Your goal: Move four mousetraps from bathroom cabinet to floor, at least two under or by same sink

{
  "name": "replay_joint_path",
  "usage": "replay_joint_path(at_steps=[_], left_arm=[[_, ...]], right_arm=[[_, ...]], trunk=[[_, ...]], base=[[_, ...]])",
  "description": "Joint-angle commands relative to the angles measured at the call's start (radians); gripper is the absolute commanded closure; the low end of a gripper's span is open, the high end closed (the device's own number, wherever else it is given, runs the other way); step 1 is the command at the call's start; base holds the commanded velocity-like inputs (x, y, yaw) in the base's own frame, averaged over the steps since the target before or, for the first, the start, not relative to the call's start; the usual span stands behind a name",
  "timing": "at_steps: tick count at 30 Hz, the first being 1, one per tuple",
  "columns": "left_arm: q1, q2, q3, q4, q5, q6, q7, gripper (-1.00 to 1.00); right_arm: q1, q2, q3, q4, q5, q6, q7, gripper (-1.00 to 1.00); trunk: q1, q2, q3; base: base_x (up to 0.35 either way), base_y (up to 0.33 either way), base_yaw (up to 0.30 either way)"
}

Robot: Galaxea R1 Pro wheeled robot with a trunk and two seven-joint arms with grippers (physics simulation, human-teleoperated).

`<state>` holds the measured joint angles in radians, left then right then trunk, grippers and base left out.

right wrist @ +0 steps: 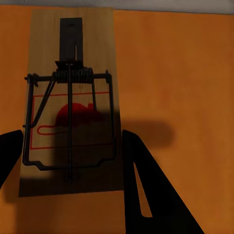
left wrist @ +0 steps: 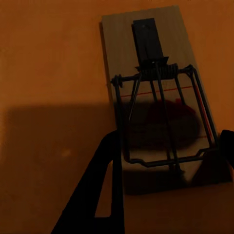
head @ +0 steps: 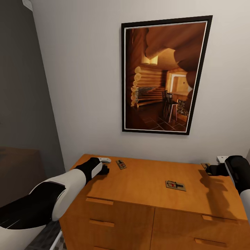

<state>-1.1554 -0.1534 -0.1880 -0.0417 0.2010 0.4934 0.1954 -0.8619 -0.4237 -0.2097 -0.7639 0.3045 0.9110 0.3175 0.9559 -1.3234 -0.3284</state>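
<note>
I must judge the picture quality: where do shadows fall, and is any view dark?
Head view: evenly lit, and the right arm throws a shadow on the cabinet top. Left wrist view: dim, shadow covers the near half of the mousetrap. Right wrist view: brighter, a soft shadow crosses its mousetrap; both sharp.

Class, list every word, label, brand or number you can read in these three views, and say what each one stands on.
None: no legible text in any view.
Mousetrap under the left tool: a red mark and lines, no letters.
Mousetrap under the right tool: a red shape and outline, no words.
Framed picture: a log-cabin interior, no caption.
Cabinet: plain wood, no label.
</note>
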Motion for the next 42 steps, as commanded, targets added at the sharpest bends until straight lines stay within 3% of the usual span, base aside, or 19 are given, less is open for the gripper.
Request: replay_joint_path(at_steps=[1,10,17,22,29,35,42], left_arm=[[0.0,0.0,-0.01,0.031,0.011,0.005,0.004,1.0],[0.0,0.001,-0.01,0.02,0.011,-0.023,0.005,1.0],[0.0,0.004,-0.011,-0.059,0.017,-0.034,-0.004,1.0],[0.0,0.005,-0.01,-0.154,0.02,0.04,-0.006,1.0],[0.0,0.006,-0.008,-0.376,0.021,0.194,-0.007,1.0],[0.0,0.006,-0.01,-0.44,0.021,0.239,-0.008,1.0],[0.0,0.005,-0.01,-0.449,0.021,0.248,-0.008,1.0]], right_arm=[[-0.001,0.0,-0.002,-0.001,0.008,0.003,0.006,1.0],[-0.001,0.0,-0.002,0.0,0.008,0.003,0.005,1.0],[-0.001,0.0,-0.003,0.0,0.008,0.003,0.005,1.0],[-0.001,0.0,-0.003,0.0,0.008,0.003,0.005,1.0],[0.0,0.0,-0.003,0.0,0.008,0.003,0.005,1.0],[-0.001,0.0,-0.003,0.0,0.009,0.003,0.006,1.0],[-0.001,0.0,-0.002,0.0,0.008,0.003,0.006,1.0]], trunk=[[0.0,-0.001,-0.002],[0.0,-0.001,-0.002],[0.0,-0.001,-0.002],[0.0,-0.001,-0.002],[0.0,-0.001,-0.002],[0.0,-0.001,-0.002],[0.0,-0.001,-0.002]], base=[[0.0,0.0,0.0],[0.0,0.0,0.0],[0.0,0.0,0.0],[0.0,0.0,0.0],[0.0,0.0,0.0],[0.0,0.0,0.0],[0.0,0.0,0.0]])
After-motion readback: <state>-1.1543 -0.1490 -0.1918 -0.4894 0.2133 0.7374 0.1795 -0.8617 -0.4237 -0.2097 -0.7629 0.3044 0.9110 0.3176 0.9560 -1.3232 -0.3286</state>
